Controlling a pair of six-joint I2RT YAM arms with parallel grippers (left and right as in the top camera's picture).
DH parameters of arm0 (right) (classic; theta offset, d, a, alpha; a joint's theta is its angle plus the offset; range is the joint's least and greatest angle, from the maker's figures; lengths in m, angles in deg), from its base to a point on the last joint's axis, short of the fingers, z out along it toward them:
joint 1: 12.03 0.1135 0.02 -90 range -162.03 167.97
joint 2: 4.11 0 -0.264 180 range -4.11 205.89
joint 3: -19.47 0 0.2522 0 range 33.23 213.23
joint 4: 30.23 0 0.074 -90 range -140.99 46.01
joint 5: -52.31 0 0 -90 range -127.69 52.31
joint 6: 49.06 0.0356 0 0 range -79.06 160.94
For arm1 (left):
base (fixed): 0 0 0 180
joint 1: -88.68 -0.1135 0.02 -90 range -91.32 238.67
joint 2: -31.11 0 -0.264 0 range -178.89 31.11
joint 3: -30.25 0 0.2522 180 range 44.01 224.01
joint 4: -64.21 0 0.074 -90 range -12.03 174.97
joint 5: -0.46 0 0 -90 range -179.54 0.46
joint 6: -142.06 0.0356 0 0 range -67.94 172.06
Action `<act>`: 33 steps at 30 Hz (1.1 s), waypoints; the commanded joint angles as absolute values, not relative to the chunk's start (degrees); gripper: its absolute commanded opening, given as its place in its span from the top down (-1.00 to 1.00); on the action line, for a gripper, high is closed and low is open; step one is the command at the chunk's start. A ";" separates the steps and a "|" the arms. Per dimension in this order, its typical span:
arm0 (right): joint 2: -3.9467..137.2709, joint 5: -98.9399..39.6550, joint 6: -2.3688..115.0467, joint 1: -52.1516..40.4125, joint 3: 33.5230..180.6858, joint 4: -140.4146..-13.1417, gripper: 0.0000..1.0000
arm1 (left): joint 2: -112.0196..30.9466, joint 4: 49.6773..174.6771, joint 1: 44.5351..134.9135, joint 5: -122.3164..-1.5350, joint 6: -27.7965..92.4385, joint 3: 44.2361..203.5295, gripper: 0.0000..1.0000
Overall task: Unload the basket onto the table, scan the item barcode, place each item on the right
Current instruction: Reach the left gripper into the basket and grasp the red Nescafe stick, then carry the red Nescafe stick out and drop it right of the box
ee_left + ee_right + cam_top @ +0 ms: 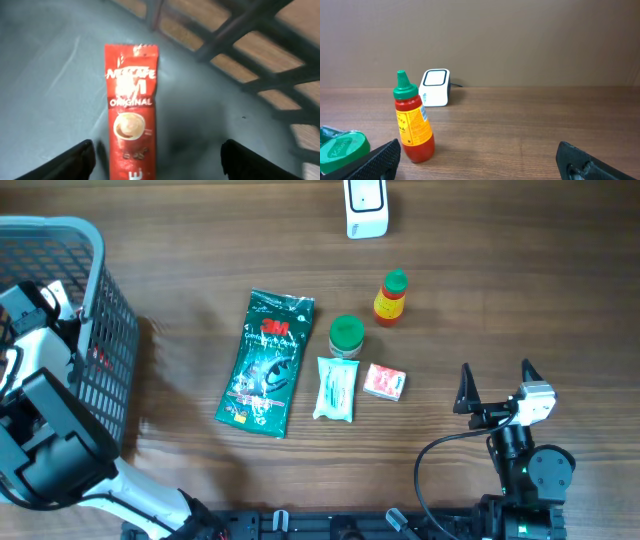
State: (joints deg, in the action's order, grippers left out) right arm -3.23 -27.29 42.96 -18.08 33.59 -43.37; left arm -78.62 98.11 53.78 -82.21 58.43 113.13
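Overhead view of a wooden desk [500, 280] with a grey mesh basket [105, 330] at its left edge and a small white barcode scanner [366, 208] at the far edge. The left arm is down inside the basket. Seen from the left wrist, the left claw [159, 155] is spread wide above the basket floor. Its two dark fingertips [80, 160] stand well apart, one on each side of a red coffee sachet [131, 110] that lies flat, printed face up. Neither fingertip touches it and nothing is pinched. No barcode shows on the upward side. Grouped near the middle of the desk are a green packet [267, 362], a green-lidded jar [346, 336], a white pouch [335, 388] and a small red and white box [384, 381]. A red sauce bottle [391, 298] with a green cap stands upright, the nearest of them to the scanner. The right claw [496, 375] rests at the near right of the desk, spread wide and empty, well apart from every item. Nothing is at the scanner, so no scan is under way. The sachet looks like the item in hand, but I cannot tell whether it waits to be lifted or lies there already scanned. By my reading, the five things on the desk are not yet scanned.
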 commanded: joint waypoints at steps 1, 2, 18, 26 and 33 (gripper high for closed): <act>-3.58 -27.84 42.44 -17.84 33.52 -43.24 -0.99 | -80.94 98.53 53.67 -86.78 59.35 113.63 -0.14; -3.58 -27.82 42.42 -17.81 33.54 -43.24 -0.99 | -81.09 98.83 53.67 -87.54 59.35 113.61 -0.01; -3.58 -27.82 42.44 -17.81 33.54 -43.24 -0.99 | -67.61 101.92 53.67 -95.61 58.87 116.60 0.92; -3.58 -27.84 42.44 -17.81 33.54 -43.24 -0.99 | -43.91 98.27 53.69 -82.56 45.14 117.54 0.92; -3.58 -27.84 42.44 -17.84 33.52 -43.24 -0.99 | -30.21 98.16 60.82 -44.37 45.14 117.52 0.92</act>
State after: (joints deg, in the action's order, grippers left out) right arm -3.23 -27.29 42.96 -18.08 33.59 -43.37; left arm -33.73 97.22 55.75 -65.27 46.56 117.22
